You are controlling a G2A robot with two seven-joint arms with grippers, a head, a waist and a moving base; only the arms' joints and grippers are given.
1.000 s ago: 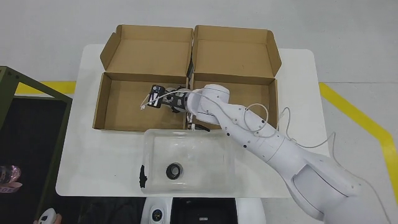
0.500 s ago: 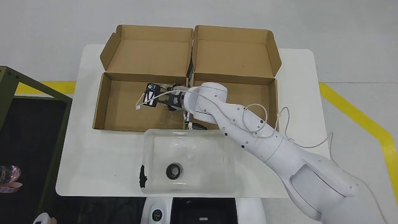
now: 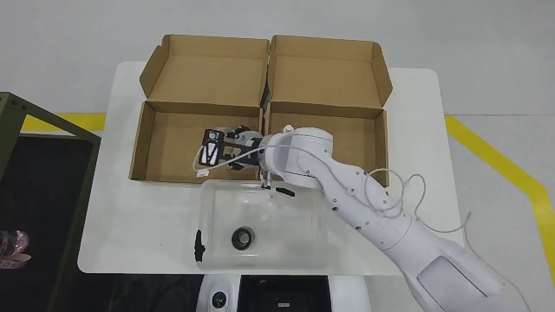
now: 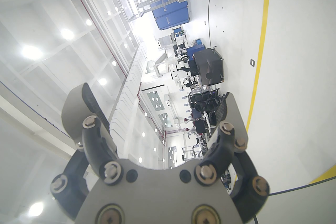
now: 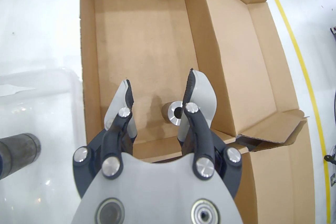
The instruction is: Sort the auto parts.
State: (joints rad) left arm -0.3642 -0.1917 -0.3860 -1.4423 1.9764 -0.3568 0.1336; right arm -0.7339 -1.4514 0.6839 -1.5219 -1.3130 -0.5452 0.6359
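White table (image 3: 416, 95), open cardboard box (image 5: 147, 46), right hand (image 5: 159, 77) spread over it, metal sleeve (image 5: 174, 113) loose below, beside one finger

No readable text, numbers or signs. White mark on blue cabinet (image 4: 170, 15) too small to read.

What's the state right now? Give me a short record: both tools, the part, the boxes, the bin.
right tool: open, over the cardboard box
metal sleeve: lying on that box's floor below the tool, not gripped
left tool: open, holding nothing, pointing into the room
second box: open, right beside the first
clear bin: on the table in front of the boxes, holds a dark grey metal cylinder
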